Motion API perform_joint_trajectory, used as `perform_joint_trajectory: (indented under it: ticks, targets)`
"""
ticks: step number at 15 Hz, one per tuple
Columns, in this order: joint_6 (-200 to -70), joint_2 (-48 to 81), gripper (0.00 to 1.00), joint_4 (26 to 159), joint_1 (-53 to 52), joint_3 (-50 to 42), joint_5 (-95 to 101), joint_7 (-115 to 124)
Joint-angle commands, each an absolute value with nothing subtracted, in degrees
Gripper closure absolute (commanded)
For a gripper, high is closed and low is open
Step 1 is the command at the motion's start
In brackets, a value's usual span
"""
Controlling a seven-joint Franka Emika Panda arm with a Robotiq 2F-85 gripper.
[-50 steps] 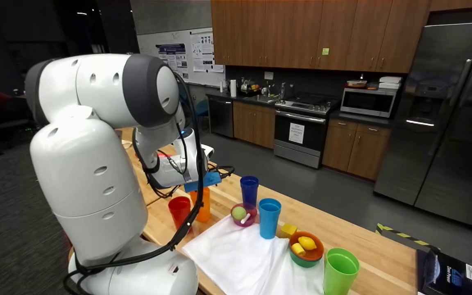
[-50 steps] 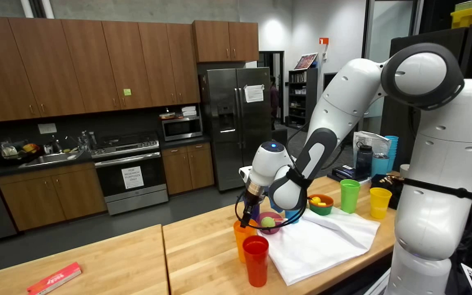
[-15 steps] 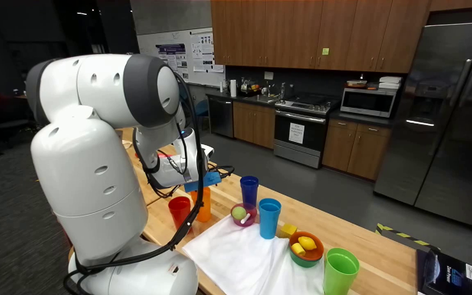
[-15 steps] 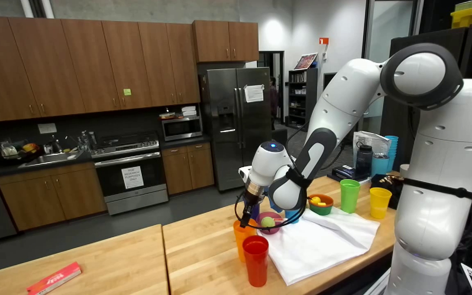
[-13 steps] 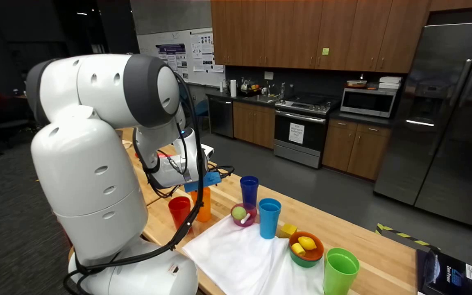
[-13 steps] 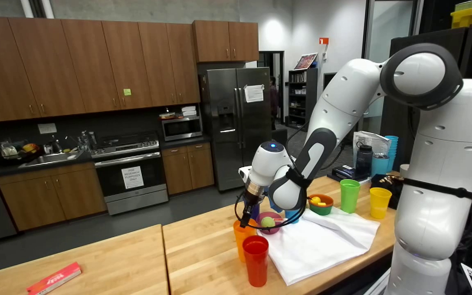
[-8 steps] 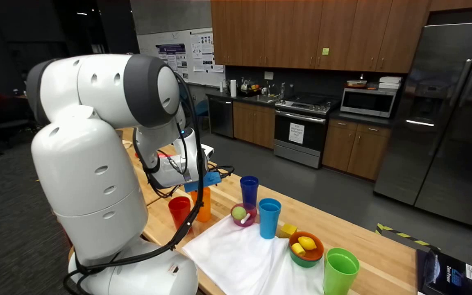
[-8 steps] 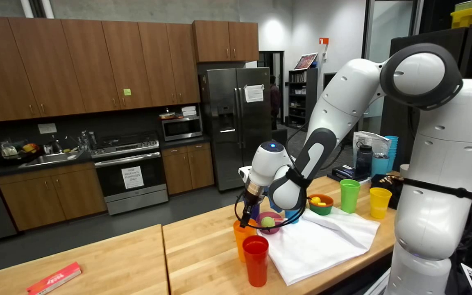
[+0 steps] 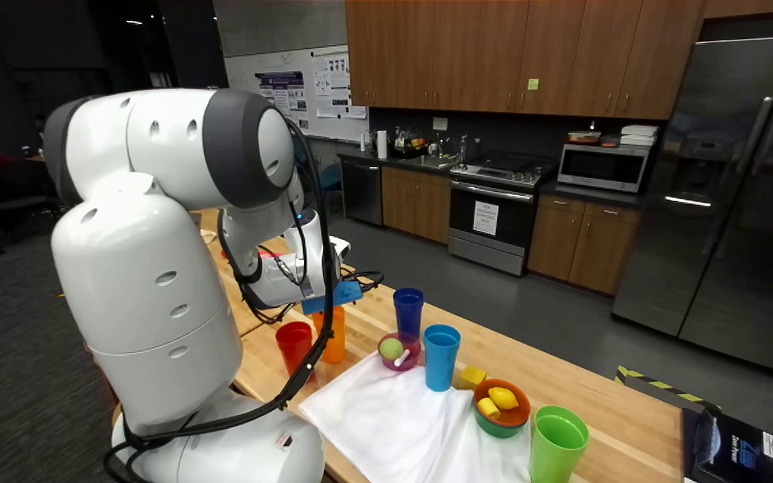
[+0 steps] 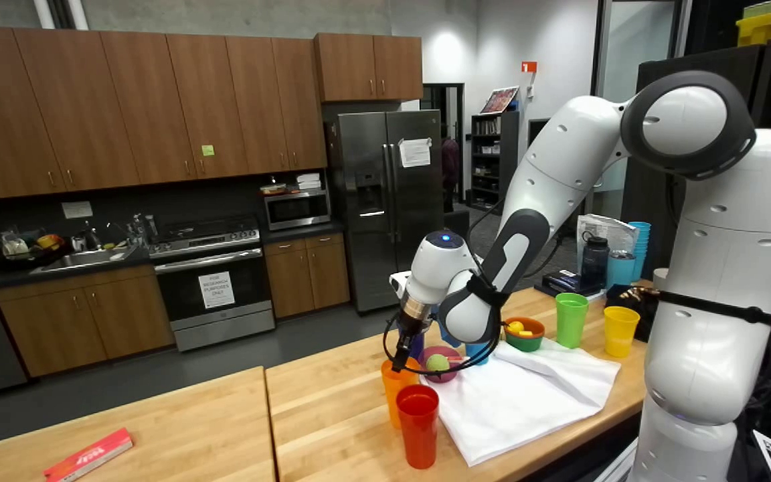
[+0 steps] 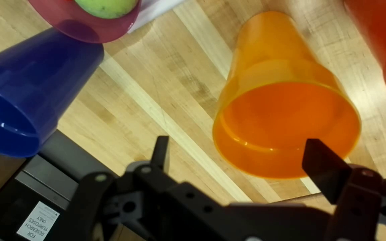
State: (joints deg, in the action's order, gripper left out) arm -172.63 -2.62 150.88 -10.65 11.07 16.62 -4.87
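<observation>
arm (image 10: 549, 171): unmoved since earlier; nothing lifted
gripper (image 11: 236, 140): jaws wide apart, holding nothing
orange cup (image 11: 281, 97): two o'clock, wrist view; contact unclear

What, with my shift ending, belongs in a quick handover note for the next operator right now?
Gripper: open, holding nothing; in the wrist view one finger overlaps the mouth of the orange cup. Contact can't be told.
Things: the orange cup stands upright on the table, between the red cup and the dark blue cup, apart from both.
Done: the gripper is close to the orange cup; no grip made.
Left: any grip on it; finger alignment is probably worth checking first.
</observation>
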Motion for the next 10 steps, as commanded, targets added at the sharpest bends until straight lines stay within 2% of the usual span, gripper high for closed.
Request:
perform_joint_trajectory:
  ticks: [1,5,10]
  targets:
    - [-165.8,-3.2,0.00,150.2,-11.9,11.8,10.6,-3.3]
    - [-158.2,-7.9,0.00,150.7,-11.6,11.7,7.3,-0.6]
    - [-145.2,-16.8,0.00,150.3,-9.3,12.7,13.5,7.8]
